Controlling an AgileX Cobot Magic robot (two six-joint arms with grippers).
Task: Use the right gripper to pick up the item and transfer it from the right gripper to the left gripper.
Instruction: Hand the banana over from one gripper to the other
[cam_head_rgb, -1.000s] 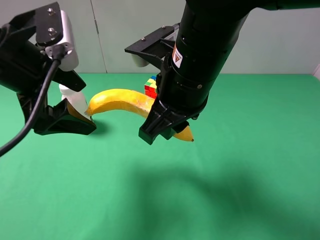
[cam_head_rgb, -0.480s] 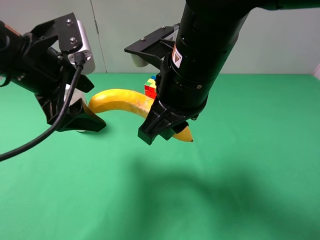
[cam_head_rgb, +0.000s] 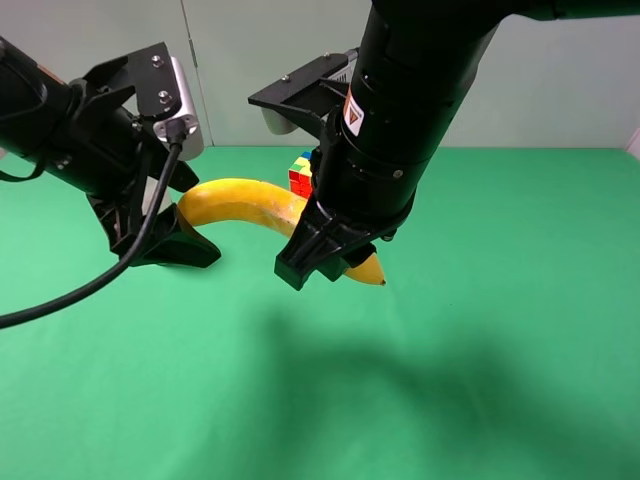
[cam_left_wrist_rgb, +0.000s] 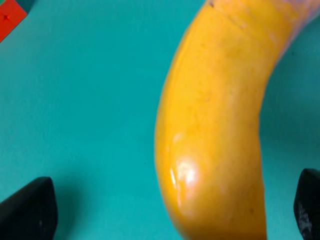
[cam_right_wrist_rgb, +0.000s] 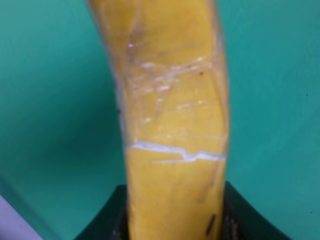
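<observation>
The right arm (cam_head_rgb: 400, 100) is a bulky, glossy black cylinder with a small white-and-red sticker (cam_head_rgb: 353, 112) and a flat black bracket (cam_head_rgb: 300, 88) jutting from its left side. The right gripper (cam_head_rgb: 335, 260) has matte black, wedge-shaped fingers (cam_head_rgb: 300, 264). The left arm (cam_head_rgb: 60, 130) is black too, carrying a silver-grey block (cam_head_rgb: 187, 105), a dark plate with two small screws (cam_head_rgb: 158, 61), and a loose black cable (cam_head_rgb: 70, 300). The left gripper (cam_head_rgb: 185, 238) has blunt black fingers (cam_left_wrist_rgb: 27, 210).
</observation>
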